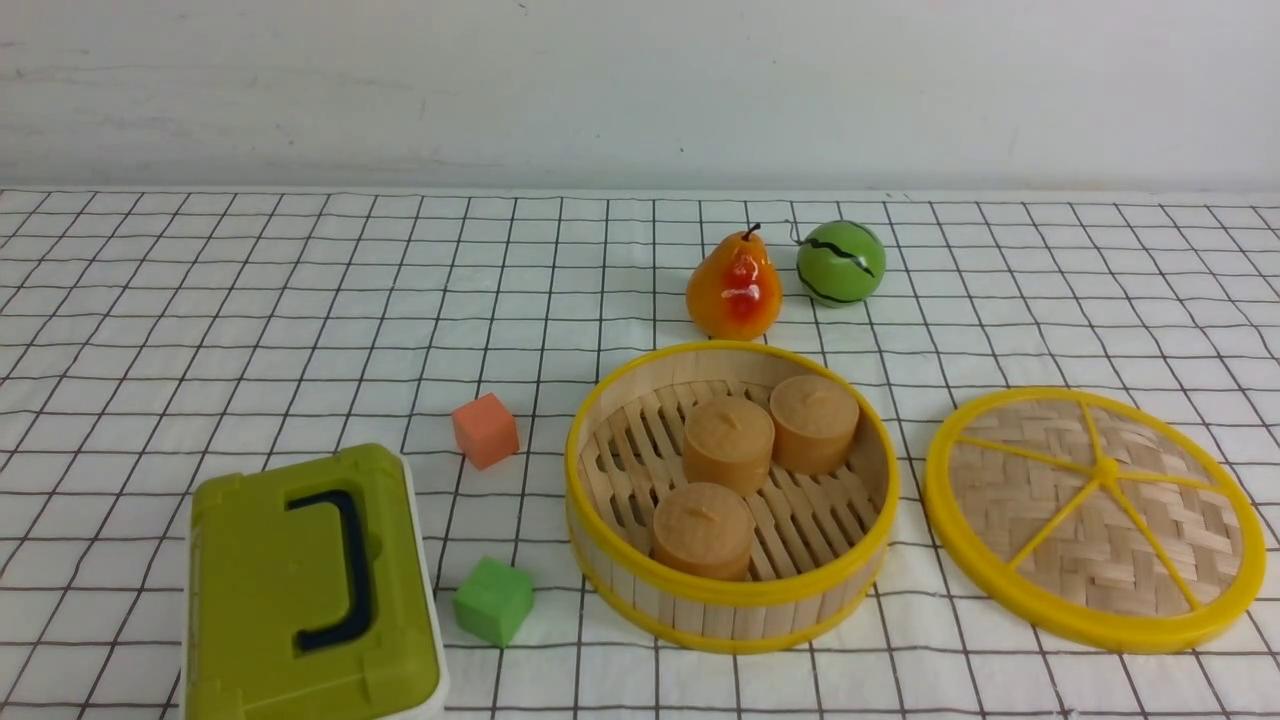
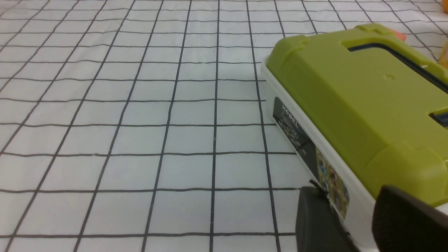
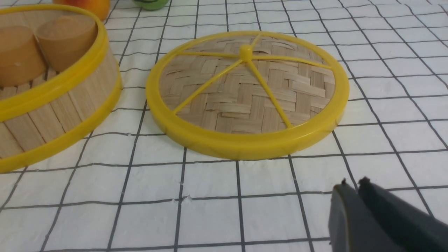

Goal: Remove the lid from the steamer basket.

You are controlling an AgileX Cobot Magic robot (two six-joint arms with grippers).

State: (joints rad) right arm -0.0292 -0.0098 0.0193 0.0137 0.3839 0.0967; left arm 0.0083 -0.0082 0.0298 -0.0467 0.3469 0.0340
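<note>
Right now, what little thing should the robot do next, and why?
Probably just draw the right gripper back and stop. The lid already lies flat on the cloth beside the steamer basket, apart from it, and the basket stands open with three brown cakes showing. The gripper holds nothing, so nothing seems left to lift.

Lid [image 1: 1095,519]: woven pale bamboo strips, matt, slightly rough; smooth yellow plastic rim and spokes.
Steamer basket [image 1: 731,604]: matt bamboo slats, glossy yellow plastic rims.
Three buns [image 1: 728,444] inside: tan, matt, smooth.
Tablecloth [image 1: 200,300]: white checked cloth, faintly textured.
Pear [image 1: 733,286], melon [image 1: 840,262]: glossy plastic look.
Two cubes [image 1: 485,430]: matt, foam-like.
Box [image 1: 310,590]: smooth olive-green plastic top, white base.
</note>
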